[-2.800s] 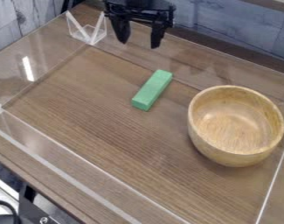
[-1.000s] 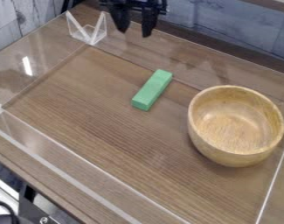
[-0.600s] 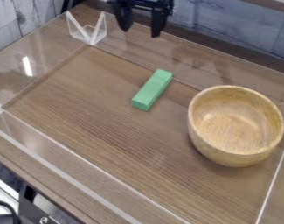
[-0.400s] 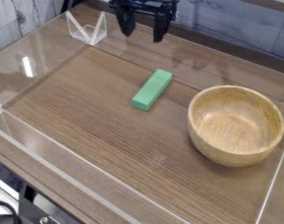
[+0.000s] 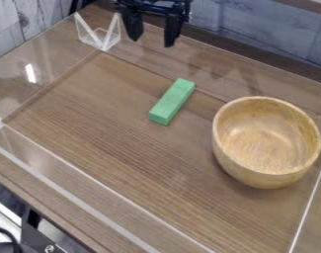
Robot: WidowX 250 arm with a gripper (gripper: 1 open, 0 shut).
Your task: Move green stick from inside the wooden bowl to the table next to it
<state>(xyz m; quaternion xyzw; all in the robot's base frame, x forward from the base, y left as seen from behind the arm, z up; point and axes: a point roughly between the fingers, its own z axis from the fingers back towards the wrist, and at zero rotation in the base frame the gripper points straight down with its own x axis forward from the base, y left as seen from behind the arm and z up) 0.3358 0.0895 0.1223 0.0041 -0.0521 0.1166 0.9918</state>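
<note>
Seeing the green stick (image 5: 172,102) flat on the table (image 5: 97,138), left of the wooden bowl (image 5: 266,140) and clear of its rim, not touching. It's a bright green rectangular block, flat-sided, lying diagonally, shorter than the bowl is wide. I see nothing inside the bowl. My gripper (image 5: 152,33) hangs at the far edge, fingers spread wide, holding nothing, well apart from the stick.
</note>
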